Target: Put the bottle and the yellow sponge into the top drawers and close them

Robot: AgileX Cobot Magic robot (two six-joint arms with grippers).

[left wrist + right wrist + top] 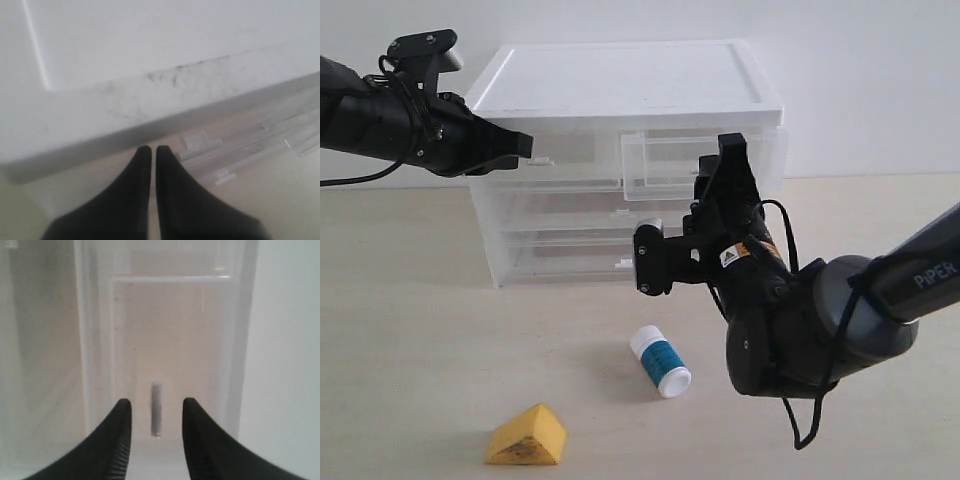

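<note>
**Bottle (660, 362) and yellow sponge (527, 437) lie on the worktop (410, 330), both arms up at the cabinet**

The bottle lies on its side in front of the cabinet (620, 80), with its white cap towards the camera and the teal label band around its middle. The yellow sponge rests on the worktop nearer the camera and to the bottle's left, well apart from it. Nothing touches either one.

Behind them, the right top drawer (670, 165) stands partly out of the cabinet. The left top drawer (565, 150) sits flush under the white top. The two full-width drawers (560, 235) below are in.

The right arm's fingers (732, 160) (122, 415) are up in front of the protruding drawer. They stand apart with nothing gripped, and in the right wrist view the drawer's small handle tab (156, 410) shows in the gap between them. Whether they touch the drawer cannot be told.

The left arm's fingers (515, 145) (142, 160) are together, with only a thin slit between them, and hold nothing. Their tips are just under the edge of the cabinet's white top. They are beside the left drawer's handle tab (542, 160) (197, 141), and contact cannot be made out.
</note>
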